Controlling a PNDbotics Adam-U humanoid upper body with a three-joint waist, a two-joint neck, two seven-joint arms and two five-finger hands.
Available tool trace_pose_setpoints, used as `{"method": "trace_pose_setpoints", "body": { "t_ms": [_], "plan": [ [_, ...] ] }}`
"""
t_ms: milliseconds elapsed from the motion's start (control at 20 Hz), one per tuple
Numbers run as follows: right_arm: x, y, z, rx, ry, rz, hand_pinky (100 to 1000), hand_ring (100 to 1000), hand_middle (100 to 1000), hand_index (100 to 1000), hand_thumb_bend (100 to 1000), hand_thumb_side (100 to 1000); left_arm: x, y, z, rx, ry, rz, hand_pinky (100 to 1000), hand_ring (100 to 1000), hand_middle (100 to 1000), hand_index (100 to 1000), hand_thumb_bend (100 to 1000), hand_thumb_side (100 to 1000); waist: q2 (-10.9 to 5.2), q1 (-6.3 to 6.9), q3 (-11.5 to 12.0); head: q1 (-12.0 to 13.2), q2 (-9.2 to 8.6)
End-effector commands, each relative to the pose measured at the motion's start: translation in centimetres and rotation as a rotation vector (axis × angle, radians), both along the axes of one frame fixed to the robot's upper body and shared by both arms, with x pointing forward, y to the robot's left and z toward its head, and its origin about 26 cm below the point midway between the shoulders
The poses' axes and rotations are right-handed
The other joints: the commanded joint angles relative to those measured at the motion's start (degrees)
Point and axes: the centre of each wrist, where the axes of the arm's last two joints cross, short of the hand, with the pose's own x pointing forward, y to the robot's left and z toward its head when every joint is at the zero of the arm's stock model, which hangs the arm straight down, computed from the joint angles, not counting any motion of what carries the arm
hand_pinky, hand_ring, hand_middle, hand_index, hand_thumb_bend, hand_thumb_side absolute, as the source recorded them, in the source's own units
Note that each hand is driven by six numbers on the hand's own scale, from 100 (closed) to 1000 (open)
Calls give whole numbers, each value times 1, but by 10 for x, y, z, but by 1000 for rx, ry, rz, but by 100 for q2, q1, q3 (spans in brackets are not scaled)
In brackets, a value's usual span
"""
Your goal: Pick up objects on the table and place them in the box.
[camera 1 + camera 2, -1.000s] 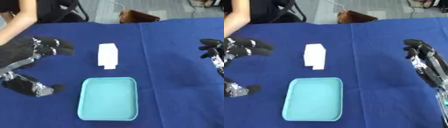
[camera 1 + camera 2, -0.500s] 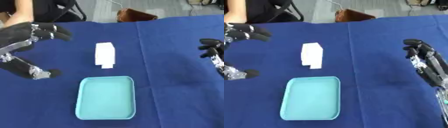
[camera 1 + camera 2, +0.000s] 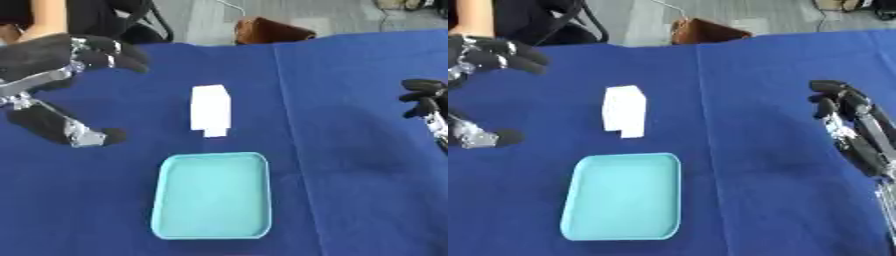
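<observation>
Blue cloth (image 3: pixel 350 165) lies bare between white box (image 3: pixel 211 109) and right hand (image 3: pixel 852 125).

A small white rectangular box (image 3: pixel 210 109) lies on the blue cloth-covered table (image 3: pixel 350 190), near its middle. Just in front of it, nearer the robot, sits a shallow turquoise plastic tray (image 3: pixel 213 195), apart from the box. The robot's black left hand (image 3: pixel 61 62) hangs to the left of the box, and its right hand (image 3: pixel 852 125) lies well off to the right. A brown bag (image 3: pixel 269 31) stands behind the table's far edge.
</observation>
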Motion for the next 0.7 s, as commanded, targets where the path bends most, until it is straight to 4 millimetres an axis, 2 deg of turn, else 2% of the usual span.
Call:
{"method": "trace_pose_setpoints", "body": {
  "t_ms": [50,350,700],
  "plan": [
    [1,2,12,-19,-31,13,641,783,850,858,100,852,6,5,7,40,-4,30,750,823,862,900,491,558,-129,5,-32,100,-55],
    [2,4,13,-24,-33,26,641,783,850,857,100,853,22,6,3,38,11,41,746,820,862,901,477,566,-90,22,-134,157,-86],
    [3,5,14,-23,-35,31,641,783,850,857,100,854,29,3,1,18,24,16,740,816,860,902,456,573,-64,16,-181,154,-92]
  ]
}}
